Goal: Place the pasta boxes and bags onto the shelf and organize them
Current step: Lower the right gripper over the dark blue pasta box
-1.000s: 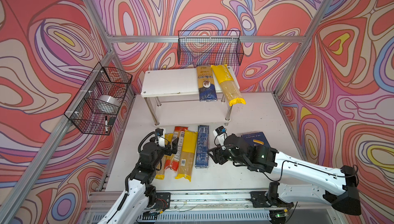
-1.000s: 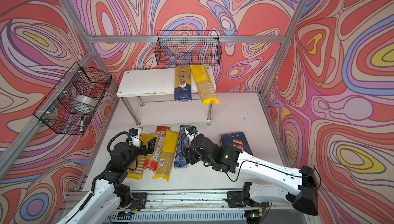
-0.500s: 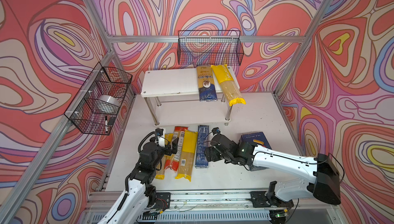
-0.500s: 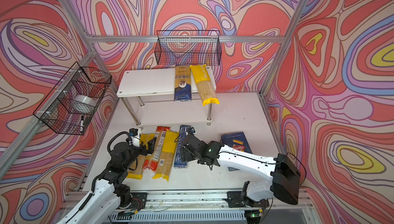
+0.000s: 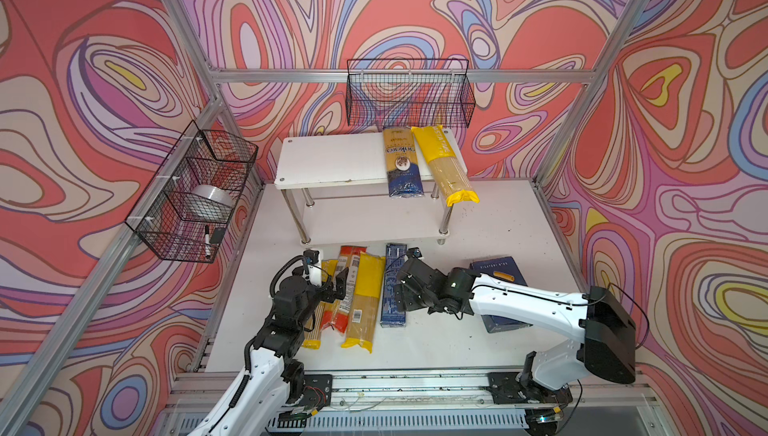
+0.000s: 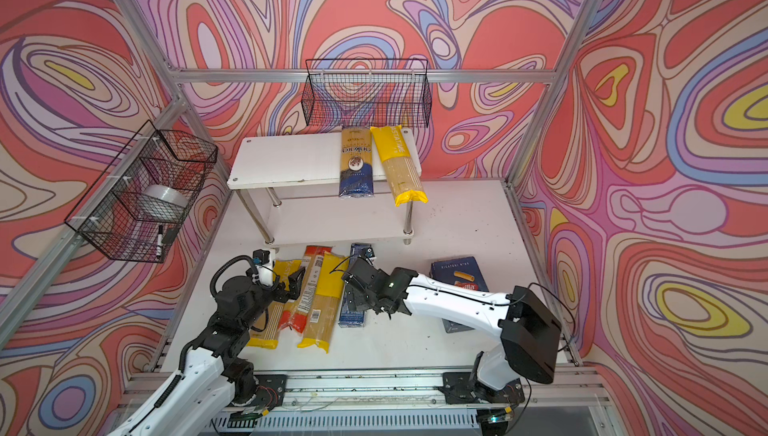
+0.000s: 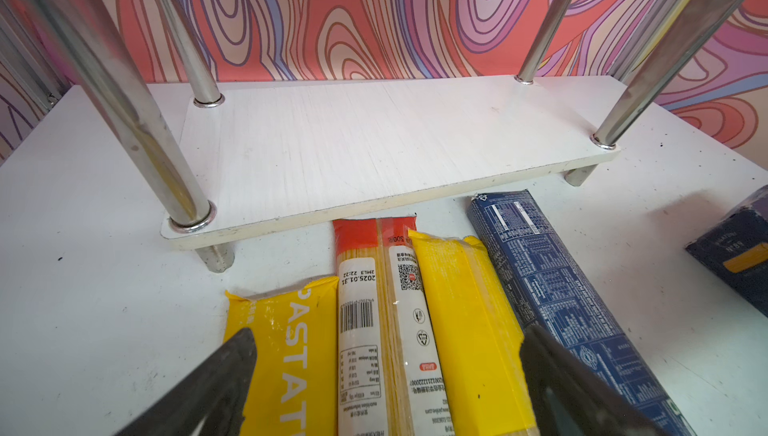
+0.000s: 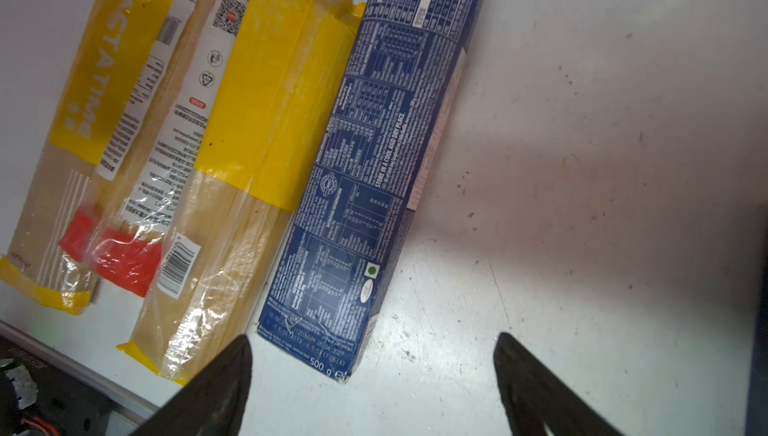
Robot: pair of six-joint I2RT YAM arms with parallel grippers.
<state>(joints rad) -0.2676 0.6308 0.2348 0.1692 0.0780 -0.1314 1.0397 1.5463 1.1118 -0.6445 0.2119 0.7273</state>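
Left gripper [image 7: 386, 334]: hung wide open, empty, over three bags [image 5: 365, 292] rowed on bench [image 5: 478, 214]. Narrow box [image 8: 365, 164]: lay alongside, under right gripper [image 8: 374, 338], agape, empty, probably lining up a grasp. Shelf [image 5: 328, 160]: ankara bag [image 5: 401, 164], yellow bag [image 5: 442, 160] overhung top tier, too long for it. Rigatoni box [image 5: 496, 265]: bench, right.

I found the shelf [image 5: 324, 160] bare on its lower tier and left top; chrome legs [image 5: 296, 214] flanked the opening, packets [image 5: 361, 288] crowding the bench [image 5: 490, 222] in front.
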